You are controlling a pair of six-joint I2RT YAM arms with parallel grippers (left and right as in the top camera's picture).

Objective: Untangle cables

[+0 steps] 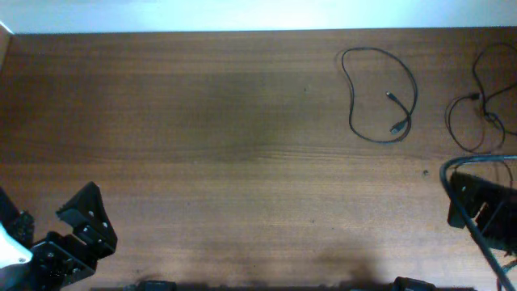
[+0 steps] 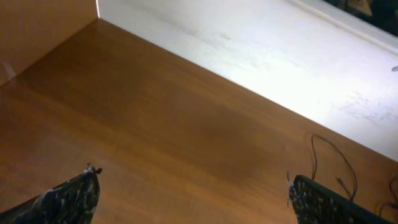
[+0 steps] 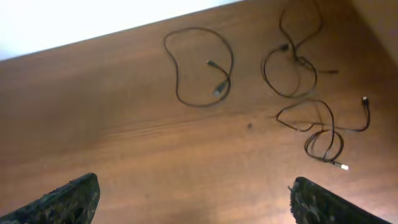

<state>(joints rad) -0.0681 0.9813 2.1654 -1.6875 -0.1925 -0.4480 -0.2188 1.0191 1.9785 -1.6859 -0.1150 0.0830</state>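
Observation:
Three thin black cables lie apart at the table's far right. One forms an open loop with both plug ends inside it (image 1: pixel 397 128), and also shows in the right wrist view (image 3: pixel 217 91) and faintly in the left wrist view (image 2: pixel 314 155). A second cable, knotted in loose loops (image 1: pixel 477 99) (image 3: pixel 298 60), lies at the right edge. A third, with a pale tip (image 3: pixel 328 140), shows in full only in the right wrist view. My left gripper (image 2: pixel 193 182) is open and empty at the near left (image 1: pixel 81 222). My right gripper (image 3: pixel 194 190) is open and empty at the near right (image 1: pixel 477 202), short of the cables.
The wooden table (image 1: pixel 210 121) ends at a white wall (image 1: pixel 242 12) along the back. A wooden side panel (image 2: pixel 37 25) stands at the far left. The right arm's own thicker black cable (image 1: pixel 477 159) arcs over its gripper.

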